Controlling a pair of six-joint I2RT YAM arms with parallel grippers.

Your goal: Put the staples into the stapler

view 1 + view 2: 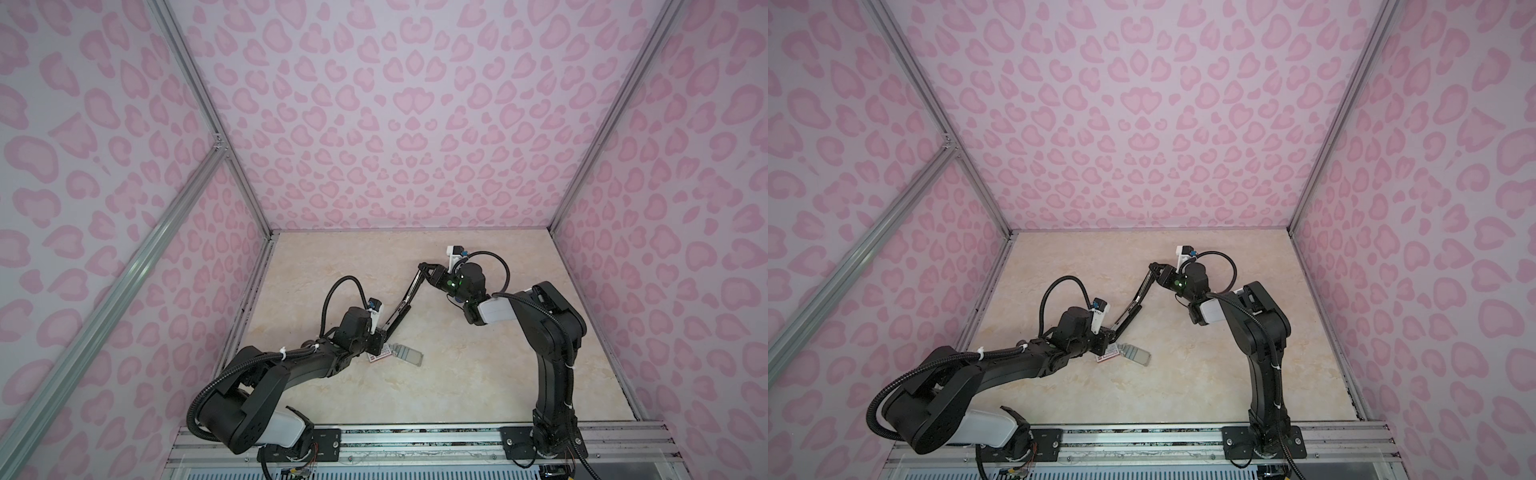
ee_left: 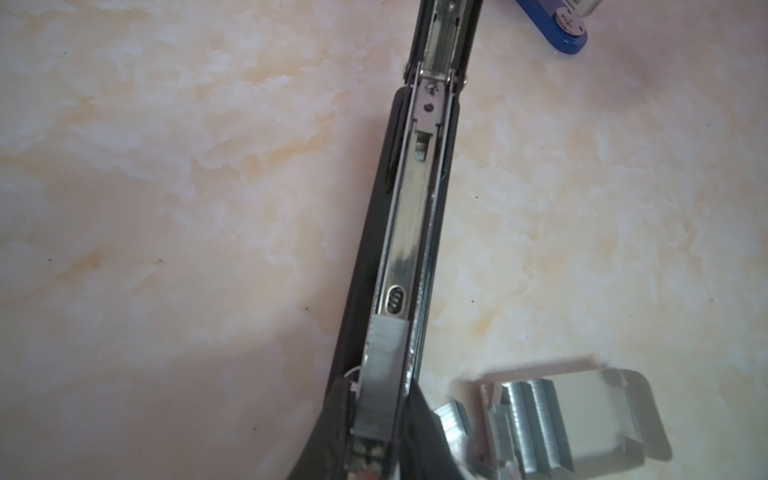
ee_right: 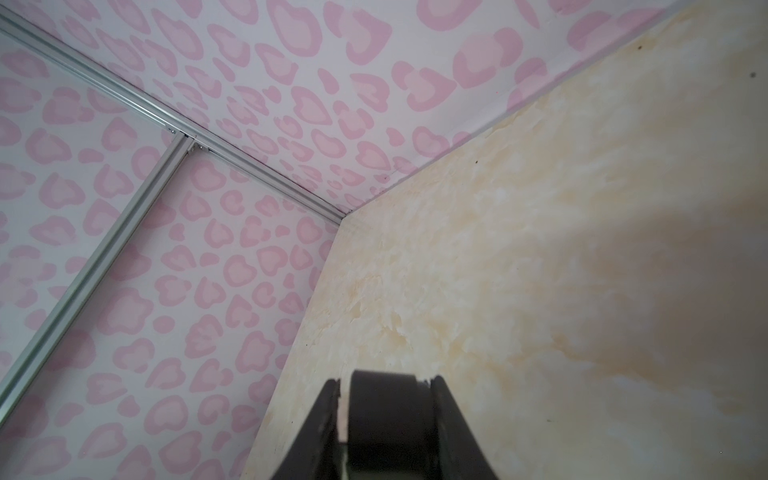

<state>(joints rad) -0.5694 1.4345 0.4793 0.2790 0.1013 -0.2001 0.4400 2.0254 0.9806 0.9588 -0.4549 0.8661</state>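
The black stapler [image 1: 405, 301] [image 1: 1133, 303] is swung open and stretches slantwise between my two grippers. Its silvery magazine channel [image 2: 409, 232] faces the left wrist camera. A short strip of the staples [image 2: 380, 374] sits in the near end of that channel. My left gripper [image 2: 380, 399] [image 1: 380, 334] is shut on the near end of the stapler, one black finger on each side. My right gripper [image 3: 384, 386] [image 1: 426, 270] is shut on the black far end of the stapler [image 3: 382, 415], lifted off the table.
An open tray [image 2: 623, 415] [image 1: 409, 355] with more staple strips lies just beside the left gripper, with a loose strip [image 2: 451, 415] next to it. A white sleeve with a red label [image 1: 380, 355] lies under the left wrist. A blue object [image 2: 567, 33] shows beyond the stapler.
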